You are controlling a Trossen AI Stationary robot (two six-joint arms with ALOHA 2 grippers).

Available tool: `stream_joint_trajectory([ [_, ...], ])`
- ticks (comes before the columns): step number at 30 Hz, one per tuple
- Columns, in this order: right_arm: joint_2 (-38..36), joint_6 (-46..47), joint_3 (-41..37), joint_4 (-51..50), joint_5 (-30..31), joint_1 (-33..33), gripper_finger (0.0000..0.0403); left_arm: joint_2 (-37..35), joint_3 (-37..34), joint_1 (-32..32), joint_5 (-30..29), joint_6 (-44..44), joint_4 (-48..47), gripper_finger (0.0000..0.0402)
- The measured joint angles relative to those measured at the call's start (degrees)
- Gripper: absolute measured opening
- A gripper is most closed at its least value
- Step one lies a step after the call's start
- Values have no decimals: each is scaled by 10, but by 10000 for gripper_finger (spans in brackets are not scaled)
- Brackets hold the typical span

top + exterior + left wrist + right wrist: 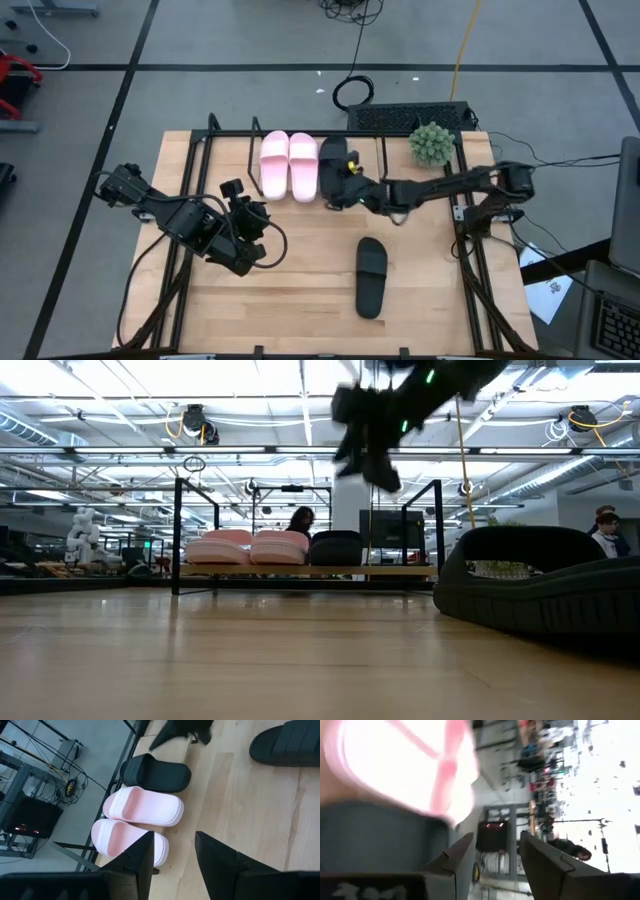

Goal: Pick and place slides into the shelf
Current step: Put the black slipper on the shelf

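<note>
We find the right gripper (347, 188) at the far edge of the desk (300, 300), above the shelf (230, 135) and over the black slide (333, 160) placed there; its fingers (460, 860) stand apart with a clear gap between them, and nothing is held between them; in the low view it hangs above the slide and clear of it. The shelf carries three slides side by side: the two pink slides (288, 165) touching each other, then the black one just beside them, toward the right. The second black slide (371, 277) lies on the bare desk, near the front edge and right of centre, well apart from the shelf. The left gripper (252, 222) waits over the left half of the desk; its fingers (142, 857) are spread and empty. A potted plant (432, 143) stands at the far right corner.
</note>
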Motion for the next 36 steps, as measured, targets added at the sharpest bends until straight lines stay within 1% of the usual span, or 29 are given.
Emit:
stream_joint_trajectory([
  [2, -36, 22, 0, -12, 27, 36, 149, 0, 0, 0, 0, 0, 0, 145],
  [4, -74, 49, 1, -43, 73, 86, 149, 0, 0, 0, 1, 0, 0, 145],
  [7, -126, 109, 1, -117, 142, 189, 147, 0, 0, 0, 7, -9, 0, 145],
  [9, -148, 172, 1, -163, 167, 269, 147, 0, 0, 0, 9, -20, 0, 145],
  [12, -157, 298, 1, -195, 171, 379, 146, 0, 0, 0, 9, -37, 4, 145],
  [14, -148, 393, 1, -199, 175, 430, 146, 0, 0, 0, 10, -47, 12, 145],
  [17, -115, 446, 1, -213, 183, 485, 146, 0, 0, 0, 10, -57, 20, 145],
  [19, -83, 501, 1, -221, 169, 506, 146, 0, 0, 0, 10, -61, 30, 145],
  [21, -53, 582, 7, -256, 116, 517, 146, 0, 0, 0, 19, -61, 44, 145],
  [23, -19, 638, 24, -330, 76, 521, 146, 0, 0, 0, 33, -63, 52, 145],
  [26, 28, 688, 58, -475, 55, 519, 146, 0, 0, -1, 45, -63, 60, 145],
  [28, 49, 733, 83, -533, 18, 509, 146, 0, 0, -2, 45, -66, 62, 145],
  [31, 71, 786, 95, -561, -76, 494, 146, 0, 0, -2, 45, -66, 64, 145],
  [32, 78, 798, 95, -563, -98, 489, 146, 0, 0, -2, 45, -66, 64, 145],
  [34, 84, 815, 95, -564, -122, 482, 146, 0, 0, -2, 45, -66, 64, 145],
  [36, 88, 823, 96, -566, -119, 476, 146, 0, 0, -2, 45, -64, 64, 145],
])
